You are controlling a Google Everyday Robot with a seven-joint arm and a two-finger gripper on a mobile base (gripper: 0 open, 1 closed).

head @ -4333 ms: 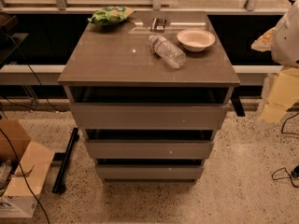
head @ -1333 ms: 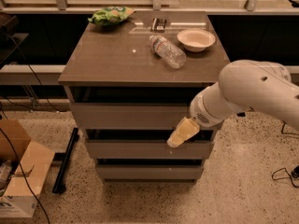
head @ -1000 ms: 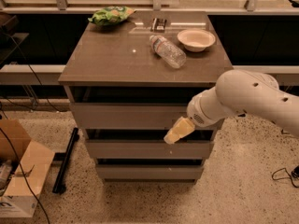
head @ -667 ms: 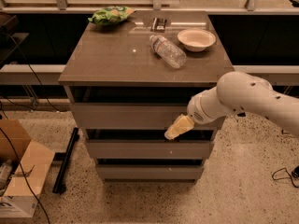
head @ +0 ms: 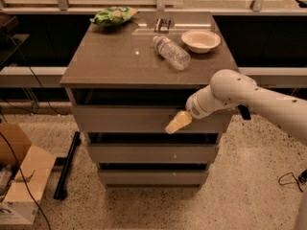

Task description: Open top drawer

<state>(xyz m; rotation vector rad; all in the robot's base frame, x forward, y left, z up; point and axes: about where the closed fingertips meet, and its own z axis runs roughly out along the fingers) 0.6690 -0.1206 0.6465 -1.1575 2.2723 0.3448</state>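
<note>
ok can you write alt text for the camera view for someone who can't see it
A white robot arm reaches in from the right, its gripper at the front of the top drawer of a grey three-drawer cabinet. On the cabinet top lie a plastic bottle, a pale bowl and a green bag.

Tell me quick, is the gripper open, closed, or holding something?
Cream-tipped gripper: against the front of the wide grey flat-fronted top drawer, right of middle; open or closed cannot be told.

One camera looks down from above and in front of the bench (head: pixel 120 56), facing its front edge at close range; the gripper (head: pixel 175 123) hangs before the top drawer (head: pixel 120 120), just right of its middle.
</note>
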